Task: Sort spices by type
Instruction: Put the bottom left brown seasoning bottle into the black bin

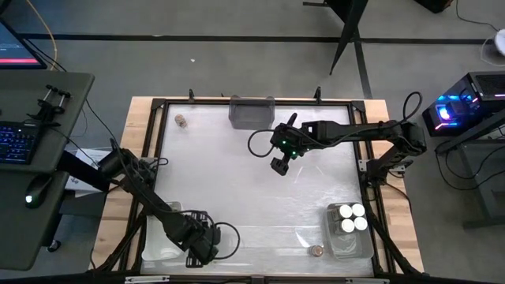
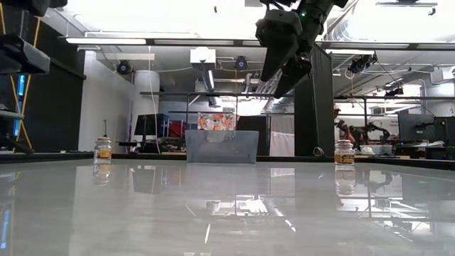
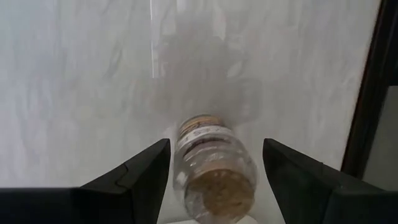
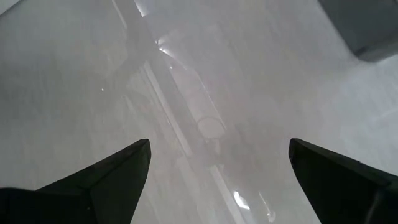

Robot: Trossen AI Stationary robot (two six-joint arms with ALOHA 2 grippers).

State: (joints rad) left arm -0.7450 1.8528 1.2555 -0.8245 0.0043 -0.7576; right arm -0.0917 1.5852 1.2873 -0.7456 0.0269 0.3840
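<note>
Here the left gripper [image 3: 214,180] sits at the near left corner of the desk [image 1: 237,181], its two dark fingers [image 3: 140,177] standing apart on either side of a cork-topped spice jar [image 3: 214,171]; the jar lies between them with a visible gap on each side, so I judge it bracketed rather than clamped, though contact lower down cannot be ruled out. From above, that gripper hovers over the bare desk just right of a clear bin [image 1: 162,237] in that same corner, so the step in hand looks like either the setting down of this jar into its bin or the first approach to lifting it; which of the two cannot be told. The right gripper [image 1: 280,164] hangs high over the middle of the desk, jaws spread wide and holding nothing, just in front of the grey bin [image 1: 251,110] at the far edge. Relative to that grey bin, one loose jar [image 1: 181,121] stands to its left near the far corner, another [image 1: 316,250] waits at the opposite near edge, and four white-lidded jars [image 1: 351,217] are already grouped in a clear container [image 1: 335,241] at the near right. The next move probably calls for the left gripper to close on the jar between its fingers.
</note>
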